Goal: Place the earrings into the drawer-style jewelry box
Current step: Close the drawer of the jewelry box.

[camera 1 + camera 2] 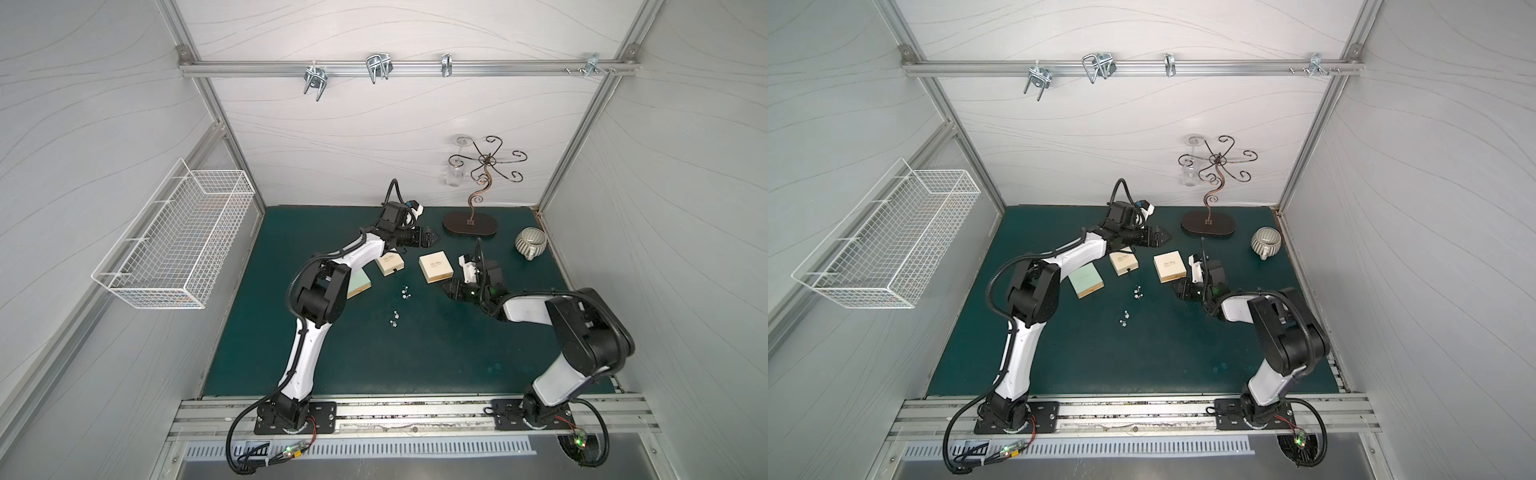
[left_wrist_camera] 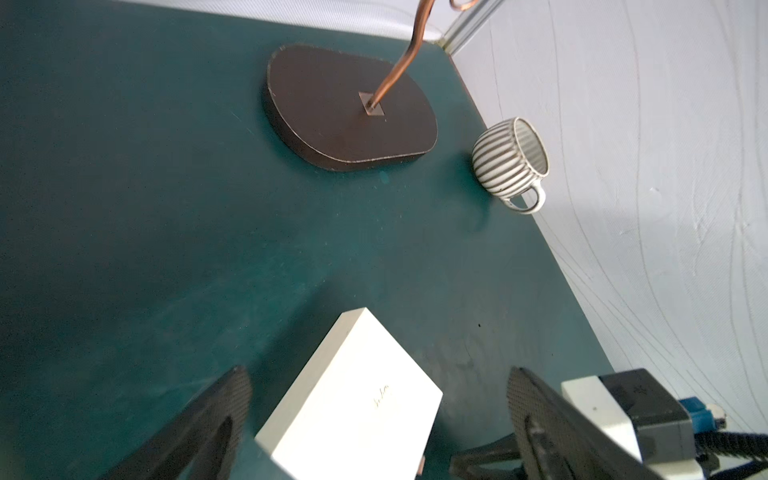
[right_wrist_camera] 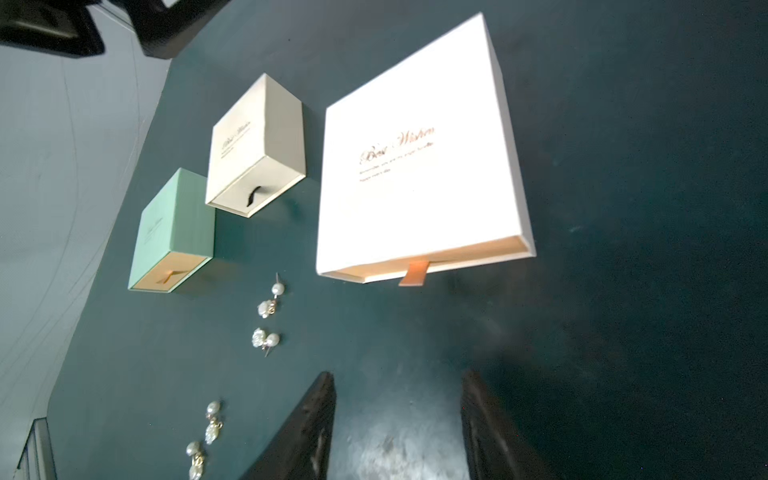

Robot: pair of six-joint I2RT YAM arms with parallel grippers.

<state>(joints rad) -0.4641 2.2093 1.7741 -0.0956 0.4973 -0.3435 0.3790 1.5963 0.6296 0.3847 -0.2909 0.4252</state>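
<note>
Earrings (image 3: 264, 308) lie loose in two small clusters on the green mat (image 3: 623, 291), left of the large white drawer box (image 3: 415, 187) and just off its front edge. Farther left sit a cream box, then a mint box. The left gripper (image 1: 432, 237) hovers behind the white box, fingers apart. The right gripper (image 3: 399, 382) faces its copper pull tab (image 3: 413, 274), fingers apart and empty, with bare mat between.

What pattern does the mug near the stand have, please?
Grey-and-white stripes; the mug shows best in the left wrist view.

Open mat (image 1: 415, 353) around the earrings (image 1: 406, 294)
</note>
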